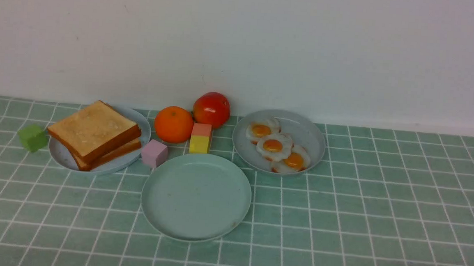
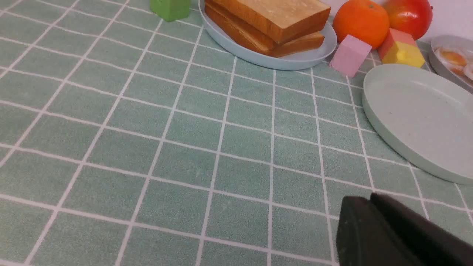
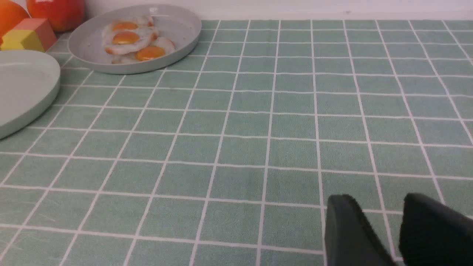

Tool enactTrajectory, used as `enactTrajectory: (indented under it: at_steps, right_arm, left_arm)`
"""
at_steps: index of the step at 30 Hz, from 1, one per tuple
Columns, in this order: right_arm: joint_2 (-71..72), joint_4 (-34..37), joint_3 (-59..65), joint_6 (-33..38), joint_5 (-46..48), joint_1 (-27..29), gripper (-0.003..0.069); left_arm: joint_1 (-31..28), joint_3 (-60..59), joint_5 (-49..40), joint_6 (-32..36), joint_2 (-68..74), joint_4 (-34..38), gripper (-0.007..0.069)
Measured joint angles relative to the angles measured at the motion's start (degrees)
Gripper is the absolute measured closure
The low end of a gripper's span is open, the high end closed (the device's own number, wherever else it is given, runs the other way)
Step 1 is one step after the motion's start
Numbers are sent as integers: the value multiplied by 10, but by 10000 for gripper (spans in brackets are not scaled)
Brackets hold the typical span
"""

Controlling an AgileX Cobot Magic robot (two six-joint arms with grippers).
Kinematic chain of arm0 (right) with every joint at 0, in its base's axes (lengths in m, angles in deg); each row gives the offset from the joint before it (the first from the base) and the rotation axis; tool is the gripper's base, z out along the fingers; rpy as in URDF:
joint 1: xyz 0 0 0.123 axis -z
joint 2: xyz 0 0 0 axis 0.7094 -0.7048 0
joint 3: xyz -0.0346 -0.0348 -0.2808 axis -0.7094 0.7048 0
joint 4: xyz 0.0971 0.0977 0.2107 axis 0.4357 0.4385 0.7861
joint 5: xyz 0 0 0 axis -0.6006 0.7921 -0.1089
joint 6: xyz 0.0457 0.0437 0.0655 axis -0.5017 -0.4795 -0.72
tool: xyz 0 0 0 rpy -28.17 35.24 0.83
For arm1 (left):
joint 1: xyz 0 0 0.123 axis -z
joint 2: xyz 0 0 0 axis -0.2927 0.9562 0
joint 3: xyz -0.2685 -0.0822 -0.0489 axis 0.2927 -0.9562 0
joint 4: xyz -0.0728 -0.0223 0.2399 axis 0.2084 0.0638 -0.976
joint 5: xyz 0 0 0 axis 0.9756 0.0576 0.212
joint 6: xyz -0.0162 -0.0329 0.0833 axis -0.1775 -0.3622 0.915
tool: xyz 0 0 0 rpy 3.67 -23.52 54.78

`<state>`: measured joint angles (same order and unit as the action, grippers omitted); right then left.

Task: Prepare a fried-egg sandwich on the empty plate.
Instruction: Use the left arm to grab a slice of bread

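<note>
Two stacked toast slices (image 1: 93, 134) lie on a light blue plate (image 1: 60, 155) at the left. Three fried eggs (image 1: 275, 145) sit on a grey plate (image 1: 307, 133) at the right. Between them, nearer to me, the empty mint-green plate (image 1: 196, 196) holds nothing. Neither gripper shows in the front view. In the left wrist view my left gripper (image 2: 369, 197) is shut and empty over the cloth, short of the toast (image 2: 273, 14) and the empty plate (image 2: 417, 111). My right gripper (image 3: 378, 201) is open and empty, well back from the eggs (image 3: 127, 38).
Behind the empty plate stand an orange (image 1: 173, 124), a red fruit (image 1: 211, 109), a pink cube (image 1: 154, 153) and a red-and-yellow block (image 1: 201, 138). A green cube (image 1: 33, 137) sits left of the toast plate. A white wall closes the back.
</note>
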<state>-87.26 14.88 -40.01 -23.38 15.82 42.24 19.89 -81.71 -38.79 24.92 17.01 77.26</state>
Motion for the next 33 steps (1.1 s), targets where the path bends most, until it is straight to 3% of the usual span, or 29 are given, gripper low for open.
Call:
enactTrajectory:
  at_steps: [23,26,30,33]
  right_arm:
    - [0,0,0,0,0,0,421]
    - [0,0,0,0,0,0,421]
    - [0,0,0,0,0,0,421]
    - [0,0,0,0,0,0,421]
  left_arm:
    - [0,0,8,-1,0,0,566]
    - [0,0,48,-35,0,36,565]
    - [0,0,136,-131,0,176,564]
    - [0,0,166,-151,0,211,559]
